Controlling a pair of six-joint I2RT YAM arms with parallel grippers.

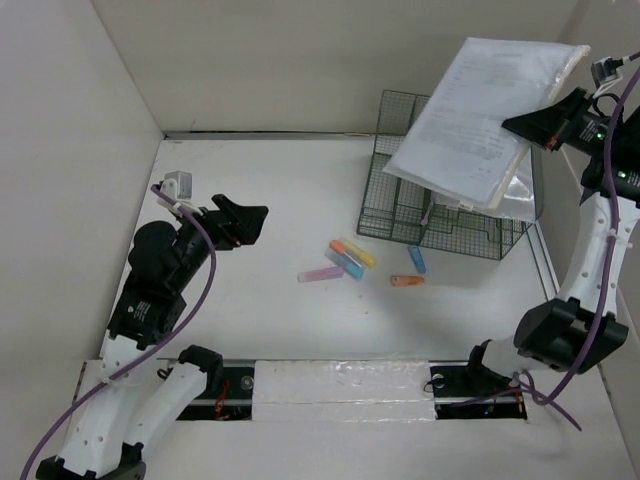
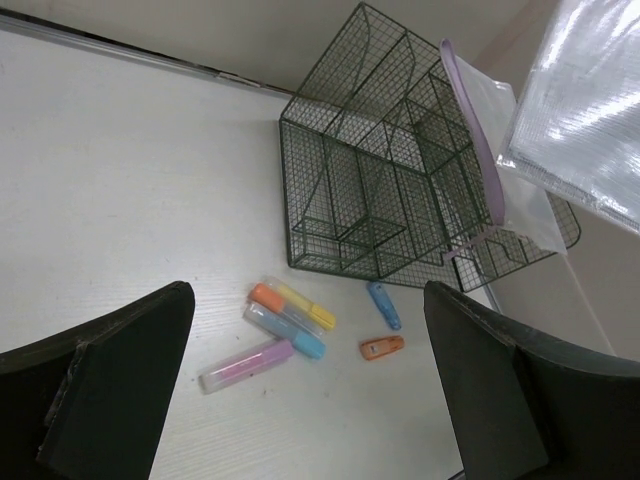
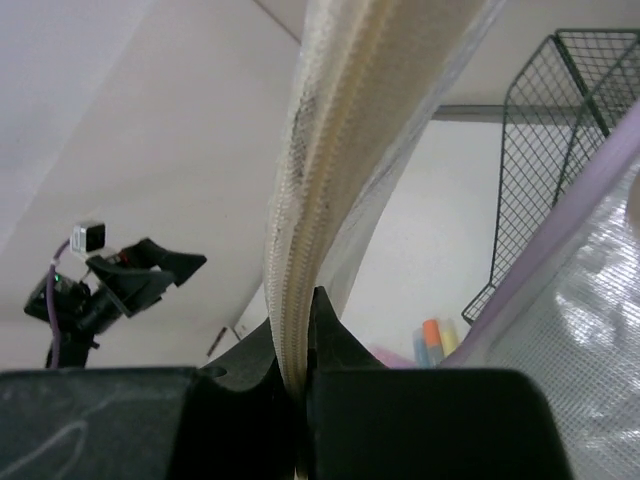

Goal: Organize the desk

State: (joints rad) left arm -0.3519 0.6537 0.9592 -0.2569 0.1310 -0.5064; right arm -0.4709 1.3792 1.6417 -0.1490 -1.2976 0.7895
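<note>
biggest worry first: the desk [image 1: 280, 190] is where everything ends up if this goes sideways, and a dropped load would likely be scattered across it. the green wire rack [image 1: 392, 205] could be shoved or tipped if the pouch is brought down at an angle and its lower edge gets caught on the mesh, since the rack looks light. the clear document pouch [image 1: 475, 115] is pinched by the right gripper [image 3: 297, 340] only along its zipper edge. the fingers are closed tight on that seam, so the rest is left hanging tilted, out beyond the fingertips. a slip is probably the likeliest failure, caused by the papers' weight pulling against such a thin bite. whether the pouch is touching the mesh can't be told. a second pouch with a purple zip [image 2: 490, 110] is propped in the rack just under the held one, and it could be snagged or crumpled. the highlighters [image 1: 345, 262], loose on the desk, could be sent rolling if they're clipped.

the left gripper [image 1: 250, 222] is spread wide with nothing held. the desk is found below and ahead of its fingers, with no contact seen. the highlighters are laid out ahead of the fingertips and the rack beyond them. from the right fingers the desk is well below, with the rack and pouches in between.
</note>
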